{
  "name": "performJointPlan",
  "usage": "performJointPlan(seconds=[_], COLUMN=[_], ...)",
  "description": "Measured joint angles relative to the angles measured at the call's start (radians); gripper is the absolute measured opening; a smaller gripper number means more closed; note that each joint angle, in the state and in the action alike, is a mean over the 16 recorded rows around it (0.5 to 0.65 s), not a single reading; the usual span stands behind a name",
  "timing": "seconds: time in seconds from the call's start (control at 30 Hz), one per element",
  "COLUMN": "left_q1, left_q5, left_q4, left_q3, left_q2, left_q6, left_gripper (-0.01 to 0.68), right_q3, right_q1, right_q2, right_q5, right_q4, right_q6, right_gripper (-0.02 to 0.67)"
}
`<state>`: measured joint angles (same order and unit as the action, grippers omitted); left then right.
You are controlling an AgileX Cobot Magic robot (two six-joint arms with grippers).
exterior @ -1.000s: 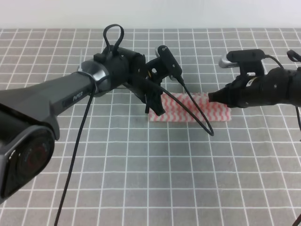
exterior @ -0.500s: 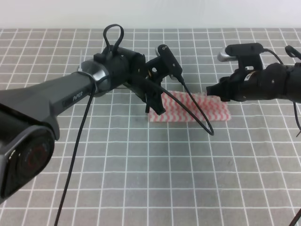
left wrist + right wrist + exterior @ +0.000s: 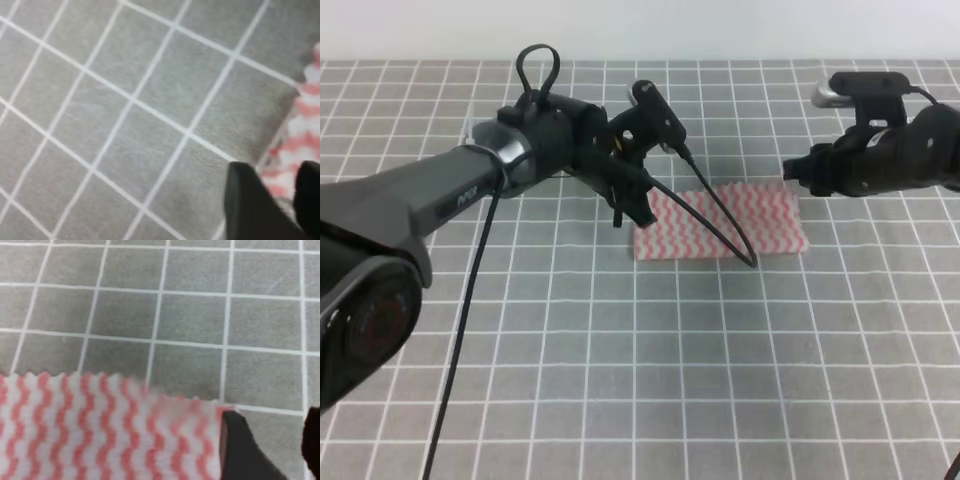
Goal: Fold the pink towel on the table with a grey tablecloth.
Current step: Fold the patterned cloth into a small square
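the table with a grey tablecloth (image 3: 620,380) fills almost all of the exterior high view, a flat grey surface with thin white grid lines. on it, a little behind the middle, lies the pink towel (image 3: 735,222). it looks like a flat rectangle, wider than deep, so i judge that one fold is already made and the cloth lies doubled. i cannot see the layers themselves.

the step in hand seems to be the pause between two folds, with both arms lifted clear of the cloth. the next move, in my judgement, calls for one gripper to come down on a short edge, pinch both layers together, and carry that edge over to the opposite side without dragging the rest.

the left gripper (image 3: 635,205) hangs over the left end of the towel. in the left wrist view its two dark fingertips (image 3: 252,210) stand a small gap apart, with striped cloth seen between and beyond them, and they hold nothing.

the right gripper (image 3: 790,170) is just beyond the far right corner of the towel, above the table. in the right wrist view one finger (image 3: 242,450) sits at the corner of the cloth and the other is at the picture's edge. the jaws are parted and empty.
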<state>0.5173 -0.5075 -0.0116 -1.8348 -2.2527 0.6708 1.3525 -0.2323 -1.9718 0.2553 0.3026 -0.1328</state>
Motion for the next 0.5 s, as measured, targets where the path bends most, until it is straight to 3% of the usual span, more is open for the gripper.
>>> performJointPlan(seconds=[0.23, 0.5], left_q1=[-0.01, -0.011], left_q5=[0.025, -0.027], left_q4=[-0.006, -0.148], left_q3=[-0.003, -0.041], left_q2=[-0.011, -0.01], left_q6=[-0.015, -0.015], left_gripper=[0.32, 0.314], right_q3=[0.022, 0.025], right_q1=[0.009, 0.01], right_q2=[-0.001, 0.0], right_q5=[0.075, 0.141], right_q4=[0.02, 0.04], right_q6=[0.0, 0.0], right_gripper=[0.266, 0.301])
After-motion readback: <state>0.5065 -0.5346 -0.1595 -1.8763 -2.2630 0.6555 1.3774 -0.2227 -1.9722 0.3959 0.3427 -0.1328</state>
